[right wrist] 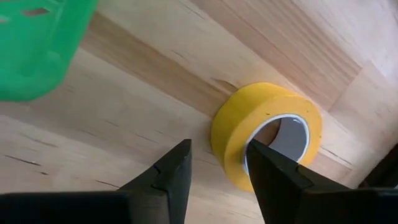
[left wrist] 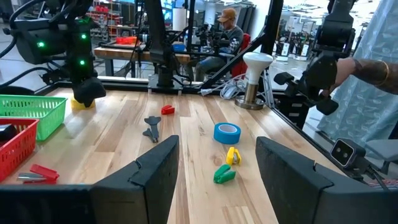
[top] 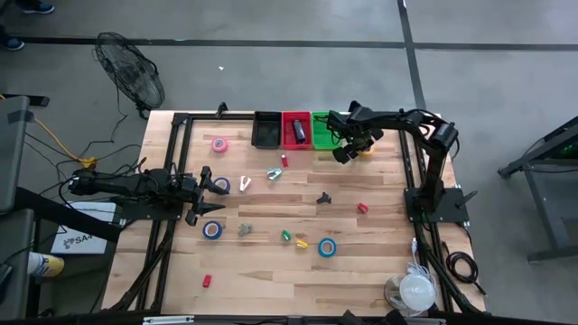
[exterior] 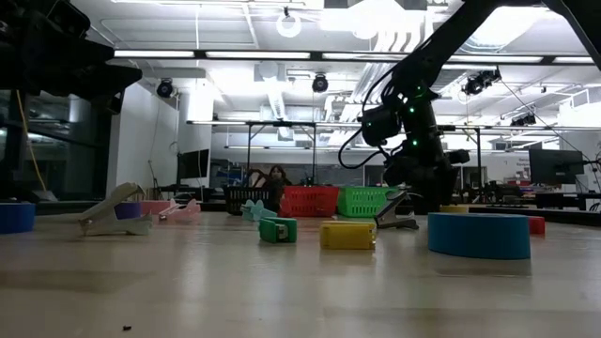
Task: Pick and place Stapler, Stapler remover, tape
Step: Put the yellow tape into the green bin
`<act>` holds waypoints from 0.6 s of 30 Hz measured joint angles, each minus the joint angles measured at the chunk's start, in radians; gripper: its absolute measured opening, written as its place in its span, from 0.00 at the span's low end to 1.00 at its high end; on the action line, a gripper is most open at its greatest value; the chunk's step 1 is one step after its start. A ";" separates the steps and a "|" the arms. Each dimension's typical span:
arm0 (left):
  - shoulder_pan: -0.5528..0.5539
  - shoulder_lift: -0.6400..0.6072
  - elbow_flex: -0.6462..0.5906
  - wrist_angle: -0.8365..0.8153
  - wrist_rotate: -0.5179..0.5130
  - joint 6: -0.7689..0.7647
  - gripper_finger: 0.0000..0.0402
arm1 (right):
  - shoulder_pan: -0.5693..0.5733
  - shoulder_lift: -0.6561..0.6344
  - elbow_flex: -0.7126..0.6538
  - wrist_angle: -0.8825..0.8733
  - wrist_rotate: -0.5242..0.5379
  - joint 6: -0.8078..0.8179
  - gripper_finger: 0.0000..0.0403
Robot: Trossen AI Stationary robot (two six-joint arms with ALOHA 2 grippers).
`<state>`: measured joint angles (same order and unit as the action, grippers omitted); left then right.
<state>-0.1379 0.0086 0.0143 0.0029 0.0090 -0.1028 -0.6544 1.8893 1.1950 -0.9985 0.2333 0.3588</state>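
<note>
A yellow tape roll [right wrist: 267, 134] lies flat on the table at the far right, beside the green basket [top: 322, 131]. My right gripper [right wrist: 217, 158] points steeply down over it, open. One finger [right wrist: 273, 171] is over the roll's hole and near wall, and the other [right wrist: 168, 174] stands outside the roll over bare wood. My left gripper [left wrist: 217, 168] waits open and level at the table's left side [top: 209, 190]. A black staple remover [top: 323, 198], a white stapler [top: 244, 183], a pink tape [top: 219, 143] and blue tapes [top: 326, 247] [top: 212, 230] lie on the table. My right gripper has its fingers on either side of the yellow roll's near wall [right wrist: 233, 140], coming from above. I cannot tell whether a finger touches the roll. The roll lies flat on the wood.
Black [top: 266, 129], red [top: 295, 129] and green baskets stand in a row at the far edge. Small red, green and yellow pieces [top: 302, 243] are scattered mid-table. A white-topped stand [top: 415, 291] is at the near right corner. A person sits beyond the table in the left wrist view.
</note>
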 joint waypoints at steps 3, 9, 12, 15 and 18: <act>0.000 0.000 0.000 0.000 0.000 0.000 0.52 | 0.000 0.000 -0.010 0.013 0.001 0.000 0.35; 0.000 0.000 0.000 0.000 0.000 0.000 0.52 | 0.001 -0.007 -0.106 0.077 0.013 0.004 0.34; 0.000 0.000 0.000 0.000 0.000 0.000 0.52 | 0.002 -0.009 -0.127 0.089 0.022 0.025 0.31; 0.000 0.000 0.000 0.000 0.000 0.000 0.52 | 0.010 -0.010 -0.118 0.080 0.011 0.025 0.26; 0.000 0.000 0.000 0.000 0.000 0.000 0.52 | 0.025 -0.031 -0.098 0.070 0.009 0.022 0.18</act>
<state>-0.1379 0.0086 0.0143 0.0030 0.0093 -0.1024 -0.6298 1.8581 1.0969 -0.9290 0.2419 0.3809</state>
